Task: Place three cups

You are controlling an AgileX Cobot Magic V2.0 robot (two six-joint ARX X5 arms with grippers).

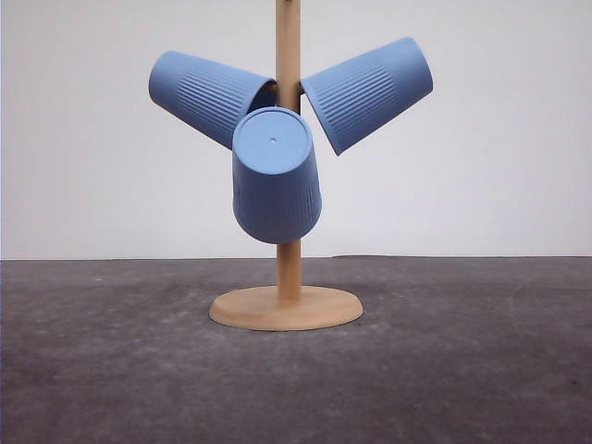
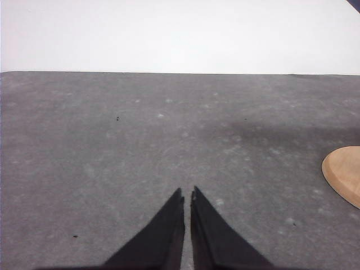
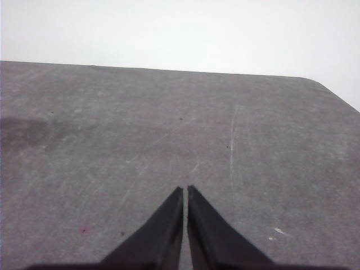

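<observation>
The left pincer (image 2: pixel 187 194) and right pincer (image 3: pixel 185 191) were seen closed to a hairline gap, empty, above the grey table (image 1: pixel 462 370). Three cups (image 1: pixel 276 176) were hung on the wooden stand (image 1: pixel 287 305), at ten, two and six o'clock.

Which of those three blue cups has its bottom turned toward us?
The middle cup, lowest on the stand. Its round base faces the camera, while the left cup and right cup angle outward, showing their ribbed sides.
</observation>
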